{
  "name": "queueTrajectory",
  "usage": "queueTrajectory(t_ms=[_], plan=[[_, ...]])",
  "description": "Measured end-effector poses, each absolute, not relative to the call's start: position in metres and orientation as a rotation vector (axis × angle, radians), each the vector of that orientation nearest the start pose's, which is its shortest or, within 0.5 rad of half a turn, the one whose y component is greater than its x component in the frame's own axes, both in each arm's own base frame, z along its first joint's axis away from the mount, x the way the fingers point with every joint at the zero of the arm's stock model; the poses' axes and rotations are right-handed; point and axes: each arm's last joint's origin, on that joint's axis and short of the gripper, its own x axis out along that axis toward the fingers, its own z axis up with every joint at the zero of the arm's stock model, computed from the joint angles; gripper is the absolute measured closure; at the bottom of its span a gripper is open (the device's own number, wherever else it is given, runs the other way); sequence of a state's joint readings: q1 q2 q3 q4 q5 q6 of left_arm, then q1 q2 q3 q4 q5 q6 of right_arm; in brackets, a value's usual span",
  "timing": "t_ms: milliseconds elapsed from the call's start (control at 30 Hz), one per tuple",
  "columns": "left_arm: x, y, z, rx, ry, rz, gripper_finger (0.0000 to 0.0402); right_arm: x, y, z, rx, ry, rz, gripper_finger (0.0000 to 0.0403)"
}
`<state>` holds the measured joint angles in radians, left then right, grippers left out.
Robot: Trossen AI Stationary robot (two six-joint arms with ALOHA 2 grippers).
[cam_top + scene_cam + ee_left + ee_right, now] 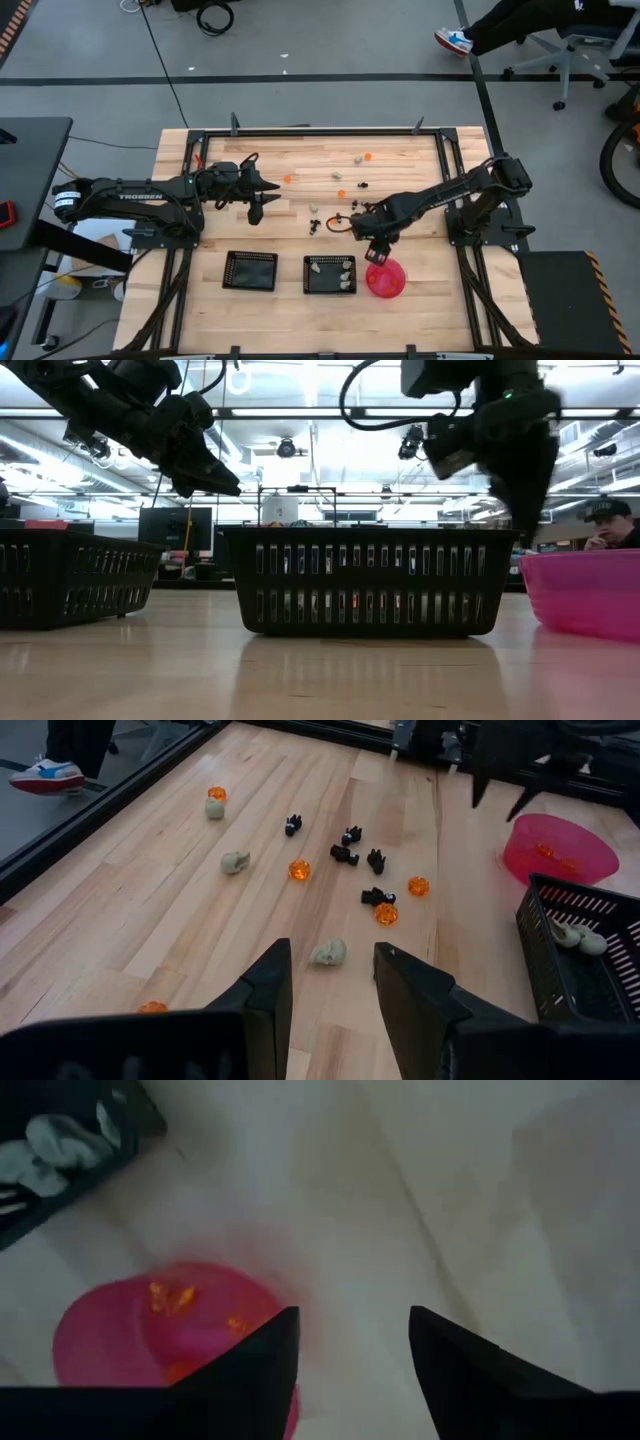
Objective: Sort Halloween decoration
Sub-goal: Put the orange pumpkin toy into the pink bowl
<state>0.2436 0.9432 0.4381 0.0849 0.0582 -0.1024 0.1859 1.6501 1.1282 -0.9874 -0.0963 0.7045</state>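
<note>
Left wrist view shows most Halloween decoration scattered on the worktop; few sit in the pink bowl and mesh tray. Right pincer hangs wide and empty above the bowl; left pincer parted, empty.

Right tool open, raised; left tool open, raised

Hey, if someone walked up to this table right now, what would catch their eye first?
Probably the pink bowl at the table's near edge, with the right gripper open just above it and orange pieces inside. Next, the scatter of orange, black and pale trinkets mid-table, which the left gripper hangs beside.
</note>
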Motion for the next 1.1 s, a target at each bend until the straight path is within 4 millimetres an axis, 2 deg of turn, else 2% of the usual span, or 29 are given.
queueTrajectory(t_ms=[233, 533, 700, 1000, 1100], plan=[[0.191, 0.046, 0.212, -0.164, 0.406, 0.204, 0.0285, 0.294, 0.028, 0.196, 0.343, 1.386, -0.362, 0.0229], [0.191, 0.046, 0.212, -0.164, 0.407, 0.204, 0.0285, 0.305, 0.003, 0.184, 0.201, 1.223, -0.355, 0.0228], [0.191, 0.046, 0.212, -0.164, 0.406, 0.204, 0.0285, 0.310, 0.006, 0.173, 0.130, 1.113, -0.210, 0.0226], [0.191, 0.046, 0.212, -0.164, 0.406, 0.204, 0.0285, 0.311, 0.011, 0.159, 0.034, 0.999, -0.132, 0.0219], [0.191, 0.046, 0.212, -0.164, 0.406, 0.204, 0.0285, 0.307, 0.011, 0.153, 0.026, 1.010, -0.139, 0.0212]])
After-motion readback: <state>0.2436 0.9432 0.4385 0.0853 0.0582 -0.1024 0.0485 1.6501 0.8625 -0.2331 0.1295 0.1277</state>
